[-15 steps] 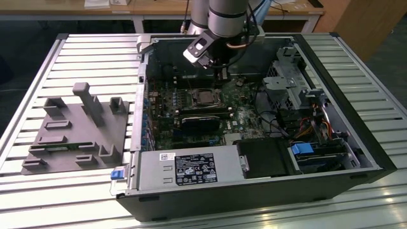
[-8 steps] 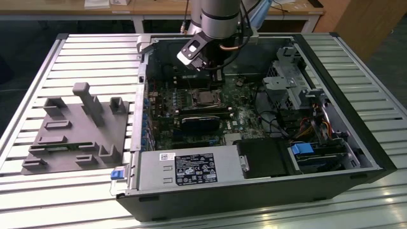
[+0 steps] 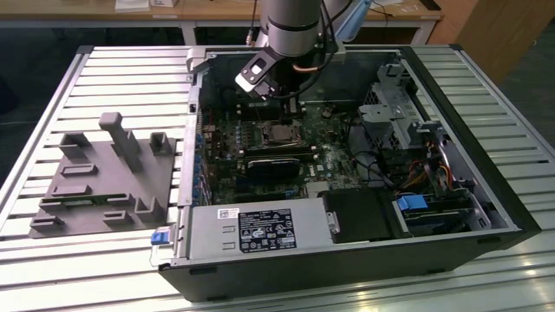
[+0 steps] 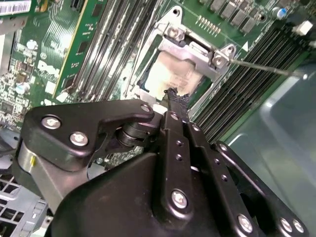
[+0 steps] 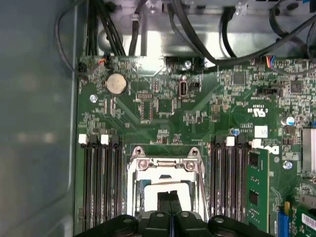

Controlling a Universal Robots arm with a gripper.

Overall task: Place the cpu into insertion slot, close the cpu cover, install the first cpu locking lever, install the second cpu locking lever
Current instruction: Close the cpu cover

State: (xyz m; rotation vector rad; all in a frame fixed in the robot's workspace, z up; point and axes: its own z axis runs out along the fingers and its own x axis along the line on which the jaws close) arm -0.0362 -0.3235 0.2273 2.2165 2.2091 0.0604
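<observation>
An open computer case (image 3: 347, 266) lies on a slatted metal tabletop (image 3: 130, 71), with a grey moulded fixture (image 3: 104, 175) beside it toward the exterior view's left. The arm reaches down into the case over the green circuit board (image 5: 197, 113).

The hand (image 4: 171, 93) is closed: in both wrist views its two black fingertips (image 5: 164, 200) sit pressed together with nothing visible between them. They hang right over the insertion slot (image 3: 279, 134), which sits between two banks of long black memory slots (image 5: 98, 187).

The cpu (image 4: 168, 74) lies in the slot, its pale silver top facing up. The cpu cover (image 4: 195, 49) is down over it, and the chip shows through the cover's square window. I cannot tell whether the fingertips touch the cpu or stop just above it.

A thin metal lever (image 4: 261, 68) sticks out from one corner of the slot, across the neighbouring memory slots.
</observation>
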